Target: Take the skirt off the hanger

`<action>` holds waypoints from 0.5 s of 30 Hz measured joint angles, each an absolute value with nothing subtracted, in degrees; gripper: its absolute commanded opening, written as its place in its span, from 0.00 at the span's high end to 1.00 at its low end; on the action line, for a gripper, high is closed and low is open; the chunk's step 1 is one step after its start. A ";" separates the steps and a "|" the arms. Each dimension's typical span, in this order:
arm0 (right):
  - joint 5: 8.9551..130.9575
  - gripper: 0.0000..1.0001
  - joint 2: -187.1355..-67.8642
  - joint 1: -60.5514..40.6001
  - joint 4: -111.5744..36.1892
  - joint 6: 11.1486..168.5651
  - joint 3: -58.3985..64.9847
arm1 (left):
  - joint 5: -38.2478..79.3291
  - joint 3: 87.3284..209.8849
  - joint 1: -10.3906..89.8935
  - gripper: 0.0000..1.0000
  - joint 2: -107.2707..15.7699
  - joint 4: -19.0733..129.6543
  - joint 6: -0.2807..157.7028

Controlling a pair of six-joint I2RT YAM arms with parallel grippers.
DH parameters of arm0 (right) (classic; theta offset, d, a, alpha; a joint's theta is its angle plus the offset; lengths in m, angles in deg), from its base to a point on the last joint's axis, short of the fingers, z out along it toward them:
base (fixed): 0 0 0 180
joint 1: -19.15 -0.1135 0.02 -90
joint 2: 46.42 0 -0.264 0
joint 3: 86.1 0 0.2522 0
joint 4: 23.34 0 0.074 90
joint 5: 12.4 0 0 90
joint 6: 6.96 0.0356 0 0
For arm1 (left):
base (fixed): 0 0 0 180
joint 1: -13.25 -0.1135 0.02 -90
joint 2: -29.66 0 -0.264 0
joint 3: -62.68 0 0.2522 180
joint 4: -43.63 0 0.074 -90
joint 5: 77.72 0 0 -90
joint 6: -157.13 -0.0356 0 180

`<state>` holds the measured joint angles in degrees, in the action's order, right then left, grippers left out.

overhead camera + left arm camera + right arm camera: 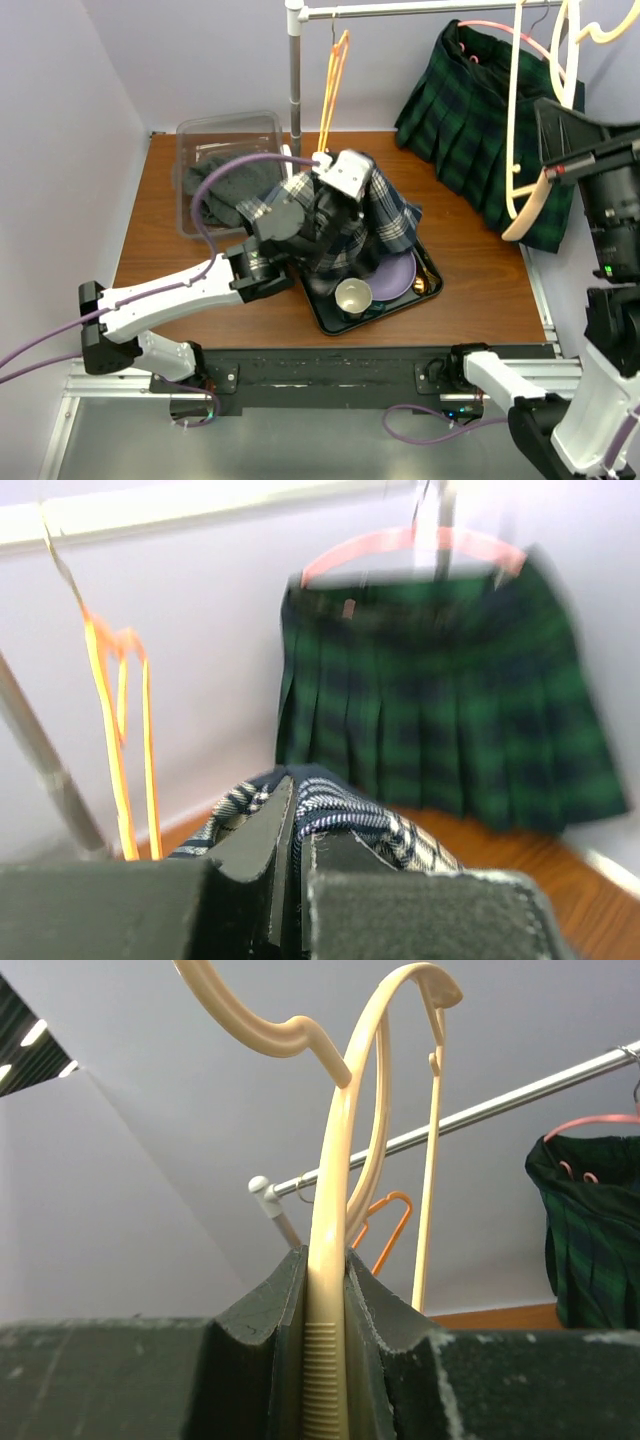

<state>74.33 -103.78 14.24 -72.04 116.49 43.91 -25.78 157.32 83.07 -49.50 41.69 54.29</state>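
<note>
Left gripper [297,820]: jaws pressed together on a fold of the blue-and-white plaid skirt [385,215]. On the left wrist view I see the cloth pinched between the two fingers, with no gap.

The skirt hangs from that grip in a bunched heap near the middle of the tabletop [470,270]. Its lower folds fall over the back part of a black tray [330,318]. On the tray, toward its front, a purple plate [395,275] and a pale cup [352,296] show just below the cloth.

Right gripper [327,1270]: clamped on the cream hanger [513,130], gripping one of its thin bars between the pads. It holds the hanger high over the right edge of the tabletop. The hanger is bare and well apart from the plaid skirt.

At the back left corner sits a clear bin [225,125] with grey cloth in it. On the rail [420,8] along the back edge hangs an empty orange hanger [333,90]. Further right, a green plaid skirt [460,130] hangs on a pink hanger [500,30].
</note>
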 measured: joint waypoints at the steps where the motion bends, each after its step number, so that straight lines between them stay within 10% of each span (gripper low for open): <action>1: 73.72 1.00 -103.21 14.24 -71.99 116.04 43.71 | -25.04 159.92 83.07 1.00 -49.76 42.72 53.98; 15: 67.88 1.00 -100.66 14.24 -70.46 111.01 32.74 | -17.72 190.63 83.14 1.00 -59.33 40.42 46.53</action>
